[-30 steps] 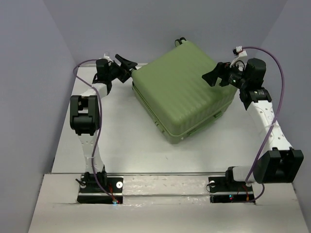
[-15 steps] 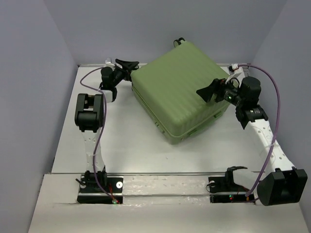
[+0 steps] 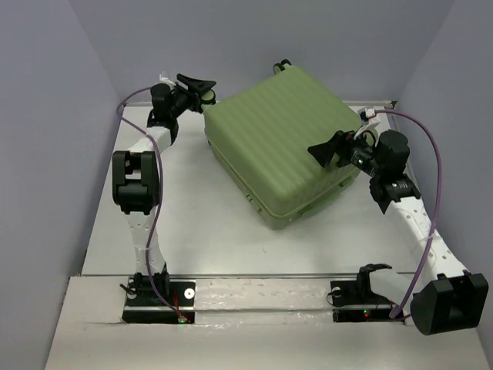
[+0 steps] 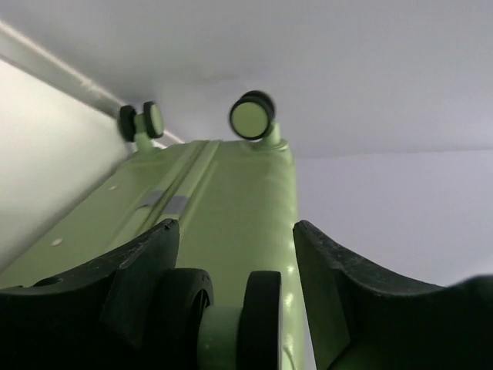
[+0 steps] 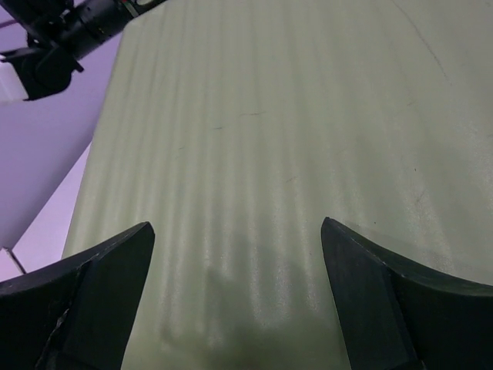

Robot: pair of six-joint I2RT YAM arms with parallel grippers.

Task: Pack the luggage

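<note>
The luggage point(image 3: 281, 142) is a light-green ribbed suitcase, closed, lying flat at the back middle of the table. My left gripper point(image 3: 196, 83) is closed on a caster wheel at its back left corner. In the left wrist view the left gripper point(image 4: 235, 239) has its jaws on either side of a black-and-green caster wheel point(image 4: 231, 324), gripping it. Two more wheels point(image 4: 253, 116) show at the far end. My right gripper point(image 3: 327, 150) is open and empty, just above the right side of the lid. In the right wrist view the right gripper point(image 5: 237, 231) has the ribbed shell point(image 5: 262, 116) close beneath it.
The white table point(image 3: 192, 223) is walled at the back and both sides by grey panels point(image 3: 46, 116). A metal rail point(image 3: 254, 275) runs along the near edge by the arm bases. The left arm's wrist point(image 5: 69, 27) shows in the right wrist view's top left corner.
My right gripper has come down and leftward over the suitcase lid. My left gripper has risen at the suitcase's corner. Only the right one stays open.
</note>
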